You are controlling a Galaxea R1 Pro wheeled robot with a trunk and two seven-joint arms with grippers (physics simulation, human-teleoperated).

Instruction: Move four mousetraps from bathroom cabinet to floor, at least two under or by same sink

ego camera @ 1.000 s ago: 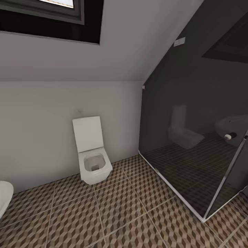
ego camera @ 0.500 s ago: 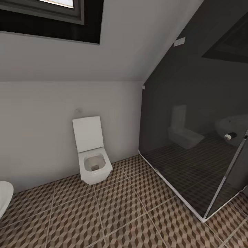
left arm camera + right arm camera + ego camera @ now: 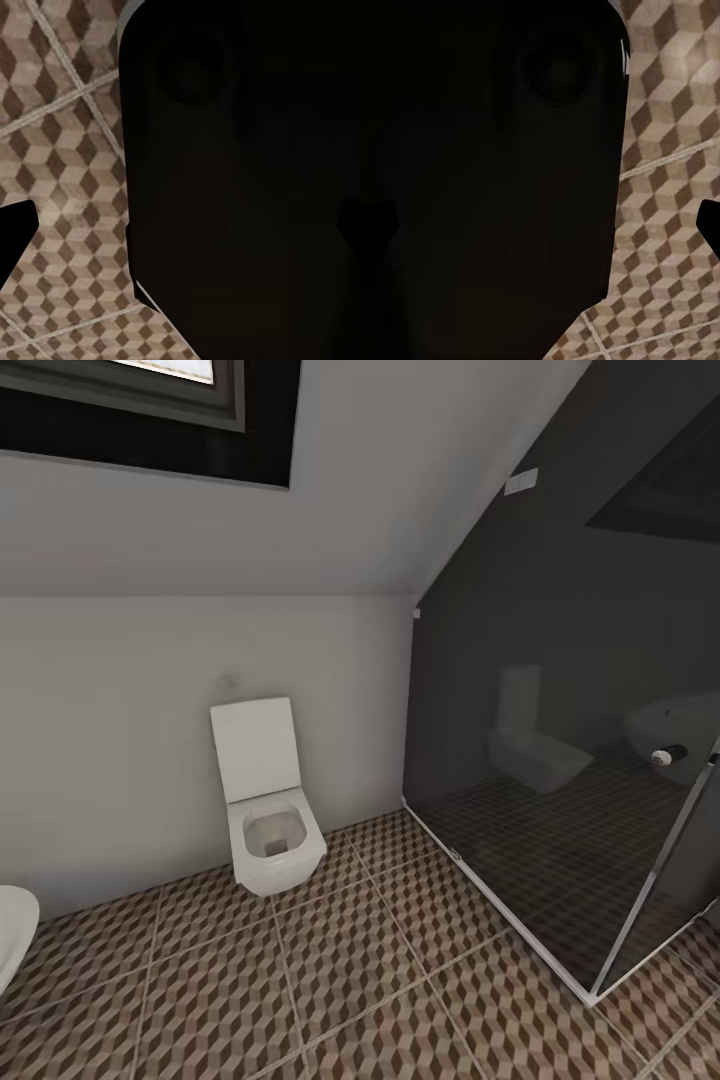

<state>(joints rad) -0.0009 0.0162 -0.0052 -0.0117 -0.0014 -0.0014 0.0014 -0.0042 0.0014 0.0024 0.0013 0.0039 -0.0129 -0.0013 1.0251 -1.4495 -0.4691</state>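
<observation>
The mousetraps, the orange-brown cabinet and the bathroom sink are all out of view. The bathroom floor [image 3: 340, 980] with its brown cube-pattern tiles spreads across the lower part of the head view. The same tiles pass under both wrist cameras as floor [image 3: 67, 172] and floor [image 3: 667, 165]. My left gripper [image 3: 180, 229] hangs open over the tiles, its dark fingertips [image 3: 15, 232] at the picture's edges and nothing between them. My right gripper [image 3: 544, 225] is open too, one fingertip [image 3: 709, 221] showing. A dark part of my own body lies behind both.
A white wall-hung toilet [image 3: 265, 810] with its lid up stands against the far wall. A dark glass shower enclosure [image 3: 560, 760] with a white base rail takes up the right side. A white rounded fixture [image 3: 12, 940] pokes in at the left edge. Overhead is a sloped ceiling with a skylight [image 3: 150, 410].
</observation>
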